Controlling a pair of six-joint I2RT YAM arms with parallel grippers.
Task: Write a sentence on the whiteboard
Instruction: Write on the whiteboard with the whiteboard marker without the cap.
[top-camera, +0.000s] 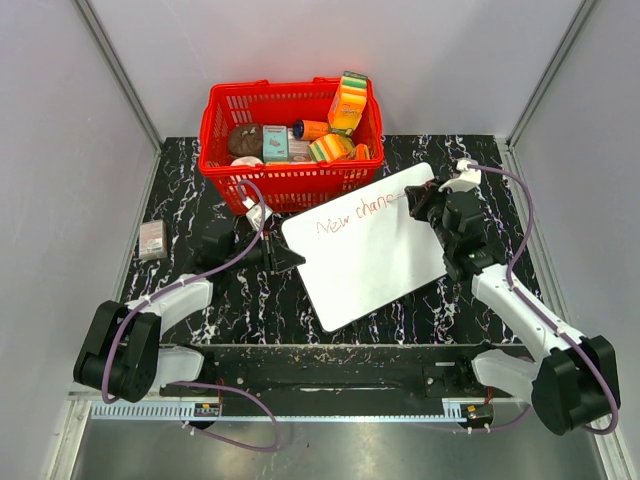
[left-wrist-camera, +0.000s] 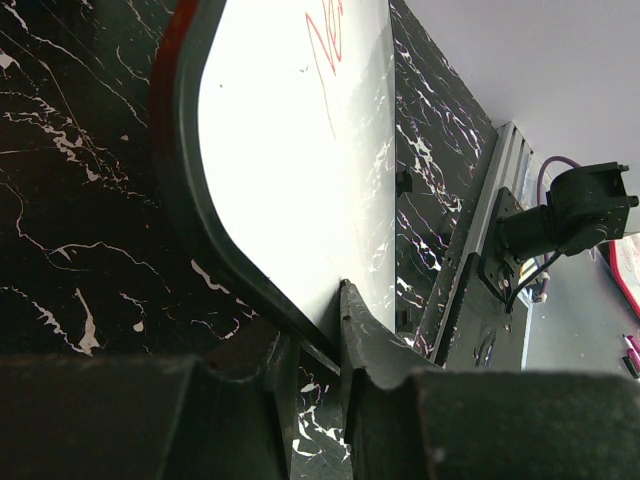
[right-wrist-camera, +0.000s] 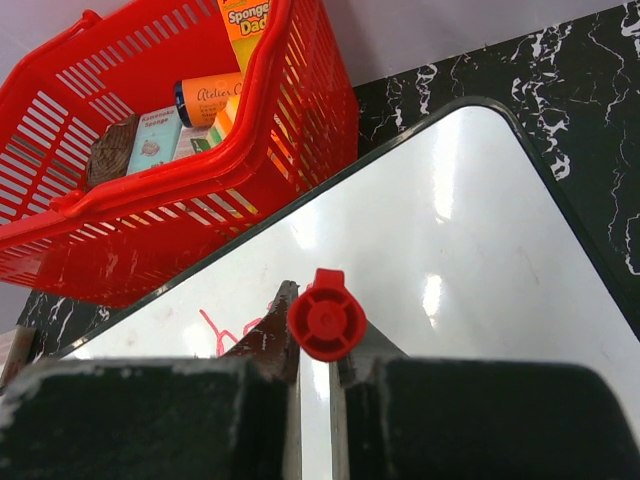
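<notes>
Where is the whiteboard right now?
In the top view the whiteboard sits angled right of centre, just in front of the red basket, its left edge pinched by the left gripper.

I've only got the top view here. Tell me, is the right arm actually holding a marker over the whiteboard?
Observer: Yes. In the right wrist view, the right fingers are clamped on a red marker. Its round back end faces the camera, above the whiteboard.
Operator: And is the left arm gripping the board or just resting next to it?
Observer: Gripping. In the left wrist view, the left fingers are closed on the board's edge, one on each face.
</notes>
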